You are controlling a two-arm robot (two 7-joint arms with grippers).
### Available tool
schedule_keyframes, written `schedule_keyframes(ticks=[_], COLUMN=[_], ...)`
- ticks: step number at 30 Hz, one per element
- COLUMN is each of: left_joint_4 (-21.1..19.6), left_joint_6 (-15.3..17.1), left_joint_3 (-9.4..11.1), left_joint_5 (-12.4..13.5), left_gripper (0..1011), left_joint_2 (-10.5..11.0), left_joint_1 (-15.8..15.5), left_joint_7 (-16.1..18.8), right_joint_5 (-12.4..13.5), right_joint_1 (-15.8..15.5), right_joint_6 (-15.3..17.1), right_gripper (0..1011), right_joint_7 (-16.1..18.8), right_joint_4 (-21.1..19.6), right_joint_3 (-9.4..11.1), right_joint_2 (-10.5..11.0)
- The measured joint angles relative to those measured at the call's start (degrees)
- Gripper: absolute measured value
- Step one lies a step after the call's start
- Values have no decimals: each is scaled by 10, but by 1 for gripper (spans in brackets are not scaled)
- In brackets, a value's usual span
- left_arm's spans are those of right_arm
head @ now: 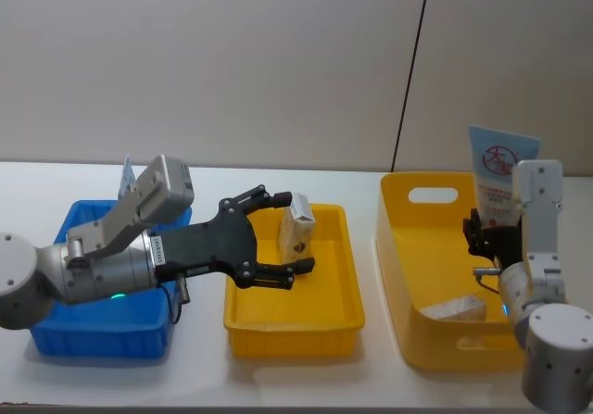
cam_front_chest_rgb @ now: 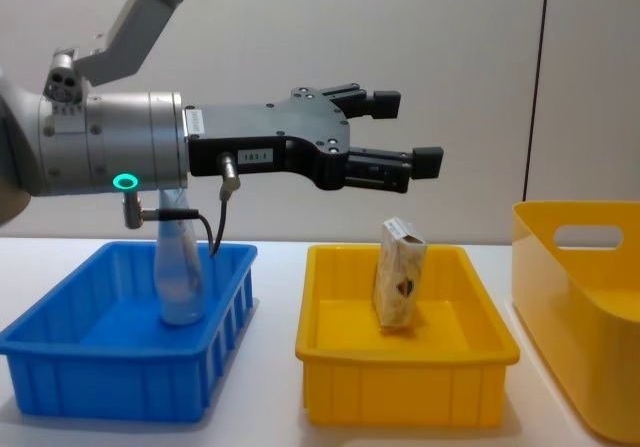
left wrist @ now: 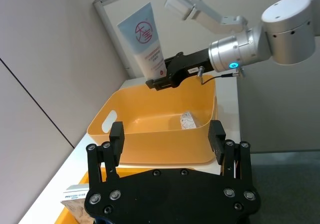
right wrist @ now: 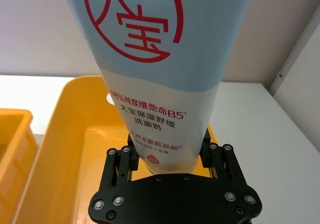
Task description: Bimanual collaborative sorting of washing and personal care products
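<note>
A beige patterned carton (head: 298, 233) (cam_front_chest_rgb: 400, 272) stands upright in the small yellow tray (head: 295, 326). My left gripper (head: 295, 232) (cam_front_chest_rgb: 405, 132) hovers open above it, well clear of its top, with nothing between the fingers. Over the large yellow bin (head: 398, 247), my right gripper (head: 484, 233) (right wrist: 170, 154) is shut on the lower end of the pale-blue tube (head: 500, 169) (right wrist: 150, 58), which stands upright with its red logo showing. Another carton (head: 454, 309) (left wrist: 187, 120) lies on that bin's floor.
A blue tray (head: 93, 335) (cam_front_chest_rgb: 100, 387) sits at the far left with a clear bottle (cam_front_chest_rgb: 180, 272) standing in it. The three containers stand in a row on a white table (head: 371, 377), with a grey wall behind.
</note>
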Motion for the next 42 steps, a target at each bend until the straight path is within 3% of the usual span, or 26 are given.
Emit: schedule_keyframes(ticks=[9, 16, 24, 32, 35, 40, 42], left_joint_4=[0, 0, 0, 0, 0, 0, 0], left_joint_6=[0, 0, 0, 0, 0, 0, 0], left_joint_3=[0, 0, 0, 0, 0, 0, 0], left_joint_5=[0, 0, 0, 0, 0, 0, 0], left_gripper=[1002, 1001, 1001, 1001, 1001, 1001, 1001], left_joint_2=[0, 0, 0, 0, 0, 0, 0], left_joint_1=[0, 0, 0, 0, 0, 0, 0], left_joint_7=[0, 0, 0, 0, 0, 0, 0], right_joint_5=[4, 7, 4, -1, -3, -6, -7], right_joint_1=[34, 49, 57, 58, 58, 56, 54], right_joint_6=[8, 4, -1, -5, -8, -12, -13], right_gripper=[642, 780, 479, 269, 128, 0, 0], right_joint_7=[13, 29, 34, 34, 33, 33, 33], right_joint_4=[51, 71, 79, 79, 76, 70, 68], right_joint_3=[6, 4, 3, 4, 5, 6, 7], right_joint_2=[-5, -8, -12, -15, -16, -17, -18])
